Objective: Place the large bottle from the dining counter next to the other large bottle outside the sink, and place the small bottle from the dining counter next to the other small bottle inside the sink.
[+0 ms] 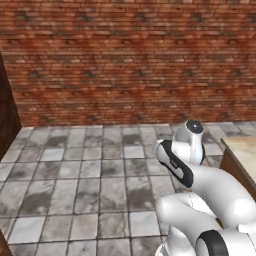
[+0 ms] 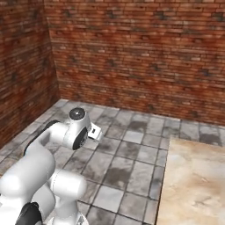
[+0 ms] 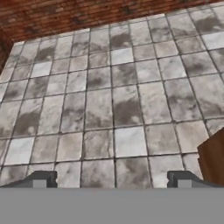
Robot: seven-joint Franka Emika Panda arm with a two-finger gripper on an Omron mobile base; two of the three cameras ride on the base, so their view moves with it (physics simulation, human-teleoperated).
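Observation:
A corner of the dining counter [image 2: 195,176], beige-brown marbled stone, lies at the lower right of the right base view. Its top [image 1: 246,150] also enters at the right edge of the left base view, and its reddish wooden side [image 3: 214,158] shows at the right of the hand view. My gripper [image 3: 111,180] is open, its two dark fingertips [image 3: 41,179] wide apart over the tiled floor with nothing between them. My folded arm [image 1: 200,180] points it down at the floor beside the counter. The large bottles, the small bottles and the sink are out of view.
A grey tiled floor [image 1: 90,175] stretches ahead to a red brick wall [image 1: 130,60]. A second brick wall [image 2: 22,66] closes the left side. A dark wooden edge [image 1: 6,120] stands at the far left.

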